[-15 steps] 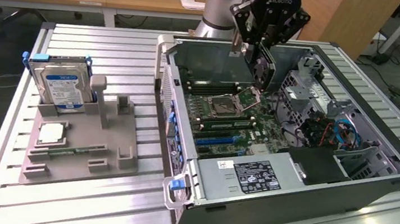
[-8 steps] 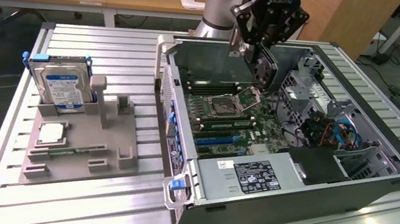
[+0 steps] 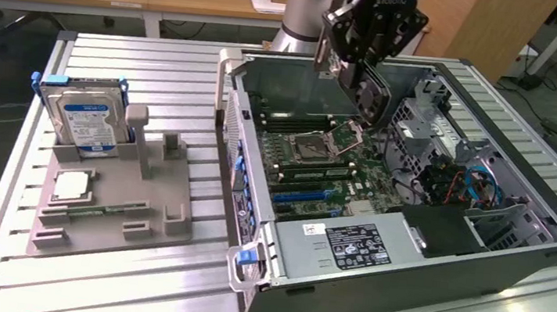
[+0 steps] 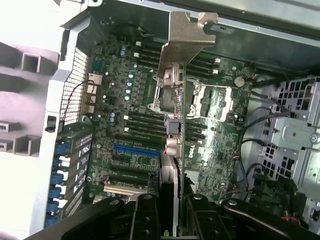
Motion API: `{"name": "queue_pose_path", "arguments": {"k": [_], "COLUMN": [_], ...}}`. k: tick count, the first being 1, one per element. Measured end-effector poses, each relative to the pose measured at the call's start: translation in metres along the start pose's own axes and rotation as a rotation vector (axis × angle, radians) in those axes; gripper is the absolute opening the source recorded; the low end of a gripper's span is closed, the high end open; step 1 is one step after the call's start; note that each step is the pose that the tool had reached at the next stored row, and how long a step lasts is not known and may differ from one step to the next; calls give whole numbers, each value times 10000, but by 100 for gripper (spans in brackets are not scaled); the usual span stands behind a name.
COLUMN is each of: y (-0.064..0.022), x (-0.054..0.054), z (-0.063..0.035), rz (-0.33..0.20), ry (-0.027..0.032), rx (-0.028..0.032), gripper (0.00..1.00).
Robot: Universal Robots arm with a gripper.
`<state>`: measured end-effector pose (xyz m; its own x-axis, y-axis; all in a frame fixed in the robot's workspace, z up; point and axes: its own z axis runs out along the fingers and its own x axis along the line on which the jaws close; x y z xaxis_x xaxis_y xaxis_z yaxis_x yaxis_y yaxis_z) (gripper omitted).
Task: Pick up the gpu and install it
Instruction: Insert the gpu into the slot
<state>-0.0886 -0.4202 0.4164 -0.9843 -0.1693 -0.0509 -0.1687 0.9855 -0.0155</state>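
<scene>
Item 1: gpu, edge-on, clenched in my jaws over the open computer case. White "DELL" lettering reads on the motherboard just beside it.

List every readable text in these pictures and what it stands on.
"ROBOTIQ": body of the gripper holding the gpu.
"DELL": motherboard, beside the gpu.
Hard drive label: too small to read.
Power supply label: too small to read.
</scene>
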Motion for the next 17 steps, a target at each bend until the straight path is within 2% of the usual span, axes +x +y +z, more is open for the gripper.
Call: {"name": "queue_pose_path", "arguments": {"k": [17], "y": [0], "x": [0], "z": [0], "rz": [-2217], "ry": [-34], "rx": [-113], "gripper": [27]}}
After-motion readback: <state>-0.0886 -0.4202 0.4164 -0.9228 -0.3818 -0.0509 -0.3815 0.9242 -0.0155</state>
